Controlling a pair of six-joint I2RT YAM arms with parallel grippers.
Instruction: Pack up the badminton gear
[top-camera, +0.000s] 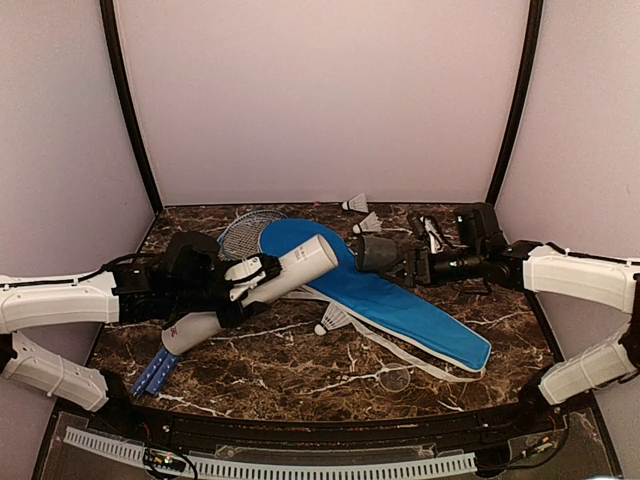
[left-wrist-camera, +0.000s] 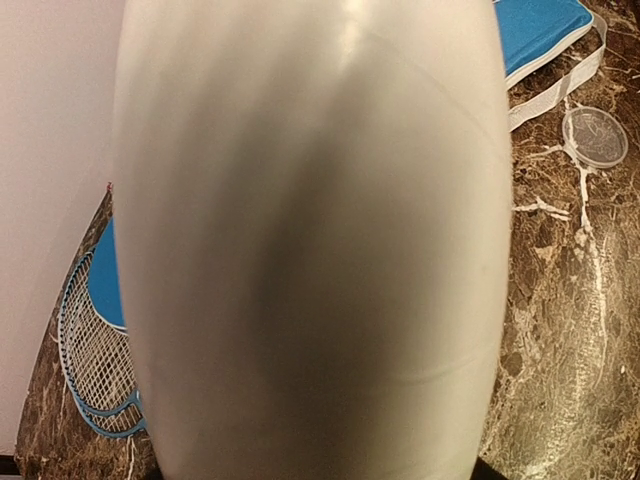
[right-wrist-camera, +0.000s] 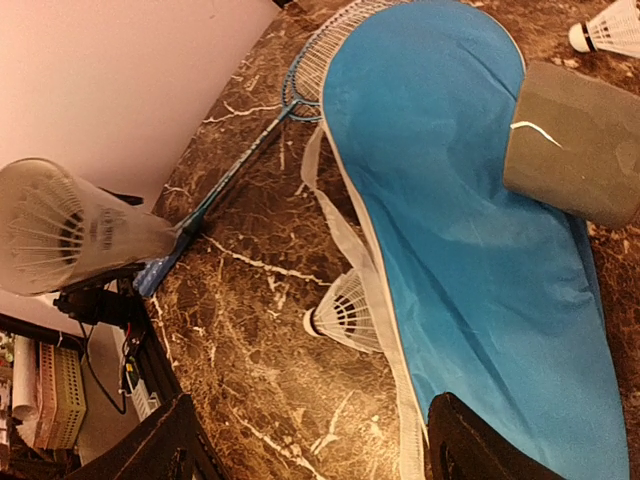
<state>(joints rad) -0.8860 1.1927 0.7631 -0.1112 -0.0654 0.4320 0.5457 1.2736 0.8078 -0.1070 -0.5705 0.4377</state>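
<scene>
Your left end effector (top-camera: 243, 282) is clamped around the long white tube (top-camera: 285, 272) and holds it tilted, with the open mouth raised toward the blue bag (top-camera: 400, 305). One shuttlecock (right-wrist-camera: 45, 225) sits inside that mouth. Your right end effector (right-wrist-camera: 315, 410) stands wide over the bag with nothing between its fingers. The dark cap (right-wrist-camera: 575, 140) lies on the bag. A second shuttlecock (right-wrist-camera: 345, 312) rests on the tabletop (top-camera: 300, 385) just beside the bag's white trim. A third shuttlecock (top-camera: 356, 203) and a fourth shuttlecock (top-camera: 368, 222) lie near the far edge. The two rackets (top-camera: 243, 232) show their heads from under the bag's wide end.
</scene>
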